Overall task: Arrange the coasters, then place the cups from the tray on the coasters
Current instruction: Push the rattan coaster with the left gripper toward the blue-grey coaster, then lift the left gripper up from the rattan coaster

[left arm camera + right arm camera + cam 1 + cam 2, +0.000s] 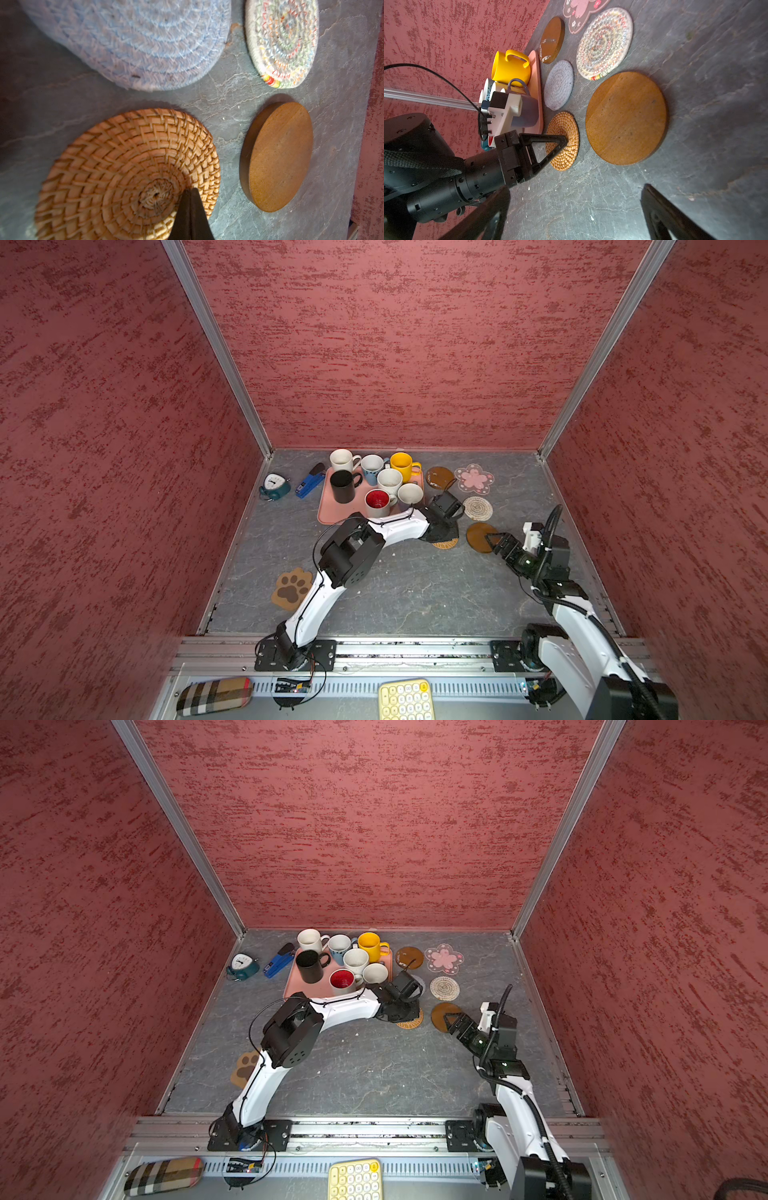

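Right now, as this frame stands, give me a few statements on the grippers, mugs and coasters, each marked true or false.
1. The left gripper is shut, its tip on the tan rattan coaster. True.
2. The right gripper is shut on a mug. False: it is open and empty, near an amber-brown disc.
3. The yellow mug stands on a coaster. False: it stands on the tray.
4. The paw-print coaster lies apart from the other coasters. True.
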